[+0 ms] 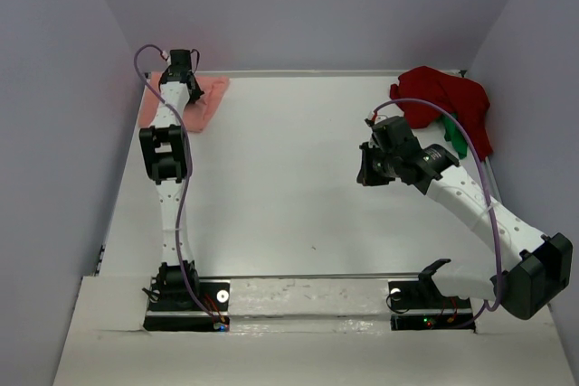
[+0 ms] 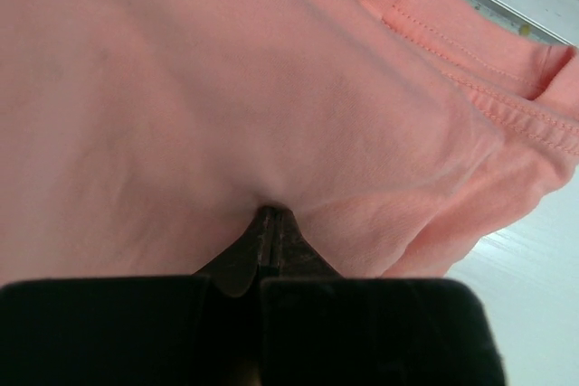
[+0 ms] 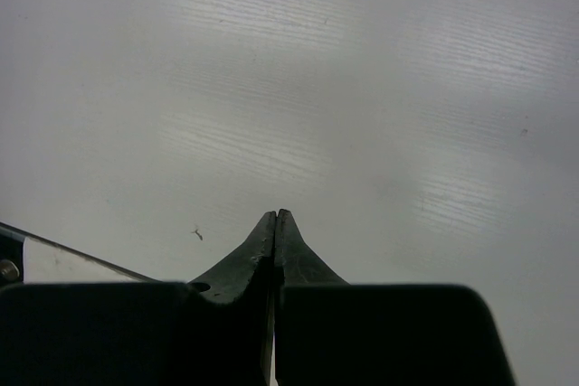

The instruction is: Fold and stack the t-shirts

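The left gripper (image 2: 271, 221) is pinching a pucker of the salmon-pink t-shirt (image 1: 210, 101) lying at the far left corner of the worktop (image 1: 289, 196), the right gripper (image 3: 276, 223) is hanging pressed together over the worktop, and the dark red t-shirt (image 1: 441, 101) is lying heaped at far right, hiding most of the green one (image 1: 455, 139).

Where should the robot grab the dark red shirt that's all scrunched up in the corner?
Probably the left edge of the dark red shirt, which bulges toward the middle of the table. The right gripper, shut and empty, sits just left of it, so come from that side. Walls hem in its far and right sides. The left gripper is pinching the salmon-pink shirt.
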Robot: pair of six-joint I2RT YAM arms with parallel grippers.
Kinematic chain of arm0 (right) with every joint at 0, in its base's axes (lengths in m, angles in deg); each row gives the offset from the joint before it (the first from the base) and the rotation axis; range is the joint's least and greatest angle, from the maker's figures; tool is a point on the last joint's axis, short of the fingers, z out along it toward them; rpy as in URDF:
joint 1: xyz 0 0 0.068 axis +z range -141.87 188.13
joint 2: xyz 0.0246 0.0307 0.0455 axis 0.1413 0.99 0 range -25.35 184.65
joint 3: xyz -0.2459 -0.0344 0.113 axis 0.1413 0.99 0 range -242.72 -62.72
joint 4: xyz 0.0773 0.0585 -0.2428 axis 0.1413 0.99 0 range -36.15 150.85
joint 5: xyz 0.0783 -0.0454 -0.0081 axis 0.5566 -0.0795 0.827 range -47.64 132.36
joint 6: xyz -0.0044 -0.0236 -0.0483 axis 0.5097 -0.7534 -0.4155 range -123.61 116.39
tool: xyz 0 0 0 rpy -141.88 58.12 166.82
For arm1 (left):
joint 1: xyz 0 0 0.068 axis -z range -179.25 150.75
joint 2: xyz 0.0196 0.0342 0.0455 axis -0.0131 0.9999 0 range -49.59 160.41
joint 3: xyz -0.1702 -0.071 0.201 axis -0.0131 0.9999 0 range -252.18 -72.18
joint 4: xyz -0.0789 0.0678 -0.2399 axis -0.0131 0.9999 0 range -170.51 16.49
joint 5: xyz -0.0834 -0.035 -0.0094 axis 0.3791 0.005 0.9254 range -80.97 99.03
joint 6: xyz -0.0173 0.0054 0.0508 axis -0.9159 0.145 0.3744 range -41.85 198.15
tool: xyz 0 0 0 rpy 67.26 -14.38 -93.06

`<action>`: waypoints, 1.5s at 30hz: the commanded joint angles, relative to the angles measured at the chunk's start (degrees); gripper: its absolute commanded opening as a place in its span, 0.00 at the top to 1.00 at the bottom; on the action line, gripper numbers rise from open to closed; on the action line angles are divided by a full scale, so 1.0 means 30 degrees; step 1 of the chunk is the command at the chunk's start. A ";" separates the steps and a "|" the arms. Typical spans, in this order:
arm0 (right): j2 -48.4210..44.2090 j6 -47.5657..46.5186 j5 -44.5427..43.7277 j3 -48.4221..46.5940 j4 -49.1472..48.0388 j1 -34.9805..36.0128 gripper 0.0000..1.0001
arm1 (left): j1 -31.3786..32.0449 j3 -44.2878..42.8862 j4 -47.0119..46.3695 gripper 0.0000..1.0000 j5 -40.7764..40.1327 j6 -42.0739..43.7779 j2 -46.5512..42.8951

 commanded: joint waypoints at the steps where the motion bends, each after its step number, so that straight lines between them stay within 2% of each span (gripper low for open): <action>1: -0.0569 -0.0103 -0.0280 -0.0058 -0.0101 0.0111 1.00 | -0.0625 -0.0800 0.0357 1.00 -0.0331 -0.0003 0.0152; 14: -0.0247 0.0101 0.0043 0.0147 -0.0305 0.0111 1.00 | -0.0510 -0.1064 -0.0640 1.00 0.1662 0.0202 0.0563; 18: -0.0013 0.0306 0.0540 0.0411 -0.0832 0.0286 1.00 | 0.0717 0.0953 -0.2044 1.00 0.2014 0.0874 -0.0958; 24: -0.0157 0.0511 0.0425 0.0324 -0.0688 0.0667 1.00 | 0.2594 0.1837 -0.3510 1.00 0.1956 0.2076 -0.3652; 26: -0.0421 0.0541 0.0190 0.0265 -0.0483 0.0667 1.00 | 0.2714 0.1256 -0.3368 1.00 0.1984 0.2136 -0.3599; 28: -0.0626 0.0600 0.0072 0.0207 -0.0278 0.0667 1.00 | 0.2656 -0.1054 -0.1969 1.00 0.1927 0.2077 -0.2551; 30: -0.0948 0.0600 -0.0015 0.0177 -0.0189 0.0667 1.00 | 0.2626 -0.2172 -0.1462 1.00 0.1838 0.2194 -0.2047; 32: -0.1153 0.0600 -0.0133 0.0322 -0.0072 0.0667 1.00 | 0.2539 -0.1506 -0.1635 1.00 0.1400 0.2282 -0.2249; 36: -0.1213 0.0775 -0.0046 0.0382 0.0017 0.0841 1.00 | 0.2538 0.3054 -0.3858 1.00 0.2012 0.2224 -0.3975; 37: -0.1242 0.0862 -0.0045 0.0382 -0.0042 0.0843 1.00 | 0.2568 0.3329 -0.4153 1.00 0.2014 0.2195 -0.4182; 40: -0.1243 0.0922 -0.0074 0.0207 -0.0014 0.1017 1.00 | 0.2626 0.1930 -0.3164 1.00 0.2072 0.2165 -0.3107; 42: -0.1272 0.0951 -0.0221 0.0090 0.0045 0.1019 1.00 | 0.2714 0.0963 -0.2196 1.00 0.3067 0.2486 -0.2517; 45: -0.1243 0.1009 -0.0309 0.0001 0.0162 0.1019 1.00 | 0.3007 0.0578 -0.2076 1.00 0.3390 0.3042 -0.2134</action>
